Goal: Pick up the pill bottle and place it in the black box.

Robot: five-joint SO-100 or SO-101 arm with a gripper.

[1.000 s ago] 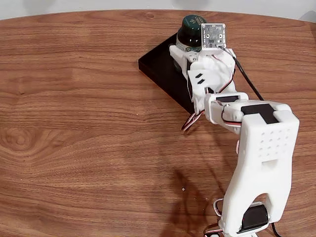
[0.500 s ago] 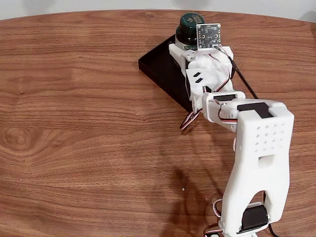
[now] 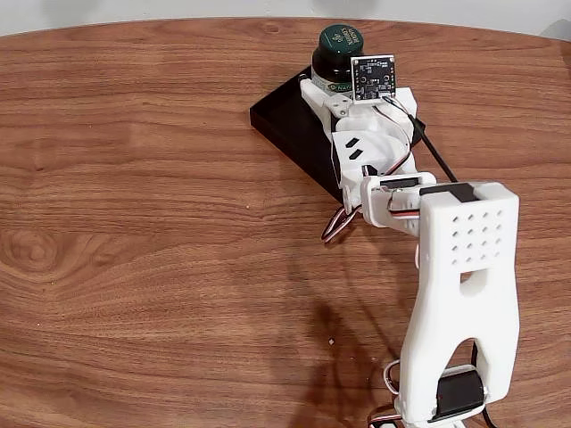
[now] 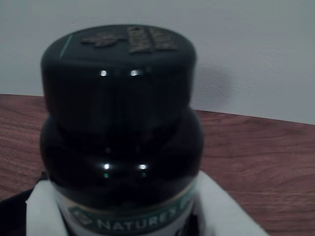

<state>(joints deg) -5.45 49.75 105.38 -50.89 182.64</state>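
The pill bottle (image 3: 340,46) is dark with a dark green cap and a white and green label. It stands upright in my gripper (image 3: 328,89), which is shut on its body, over the far part of the black box (image 3: 287,120) in the fixed view. Whether its base touches the box floor is hidden by the arm. In the wrist view the pill bottle (image 4: 120,108) sits close up, with the white fingers (image 4: 43,209) pressed against both sides of its label. A dark strip of the black box (image 4: 9,219) shows at the lower left.
The wooden table (image 3: 134,223) spreads wide to the left of the box. My white arm (image 3: 459,285) reaches in from the bottom right and covers the box's right half. A pale wall (image 4: 256,49) stands behind the table's far edge.
My gripper has carried the bottle farther from the arm's base and slightly left in the fixed view, toward the box's far side. The grip has stayed shut.
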